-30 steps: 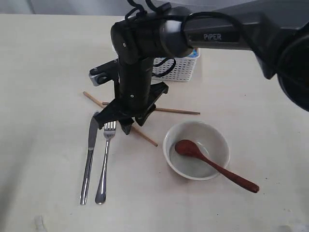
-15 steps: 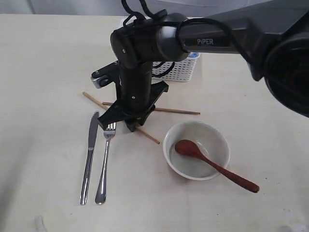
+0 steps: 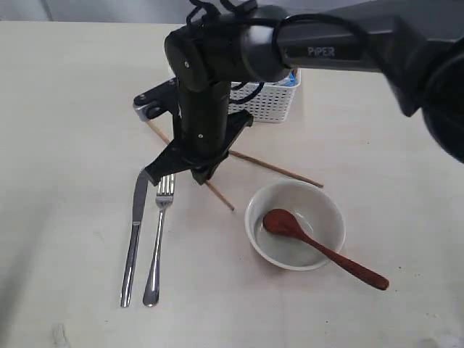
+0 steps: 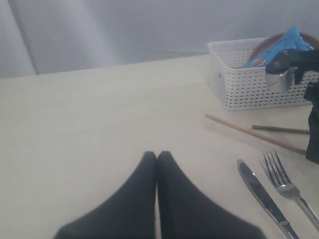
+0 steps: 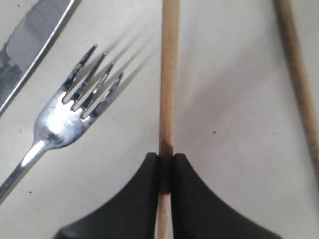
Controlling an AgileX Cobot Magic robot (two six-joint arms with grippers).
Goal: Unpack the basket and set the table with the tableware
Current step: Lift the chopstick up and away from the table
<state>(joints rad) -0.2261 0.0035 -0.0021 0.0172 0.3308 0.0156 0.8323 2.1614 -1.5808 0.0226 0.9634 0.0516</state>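
Chopsticks [image 3: 221,197] of pale slender wood lay crossed on the table [image 3: 72,87]. The right gripper [image 5: 166,167] pinched one beside the steel fork [image 5: 75,109]; the left gripper [image 4: 156,162] sat closed, empty.

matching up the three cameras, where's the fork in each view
Exterior view: the fork lies just right of the knife, left of the bowl.
Left wrist view: the fork lies beside the knife, with the chopsticks between it and the basket.
Right wrist view: the fork lies between the knife and the clamped chopstick.
Shared landmark: the knife, alongside it in all three.
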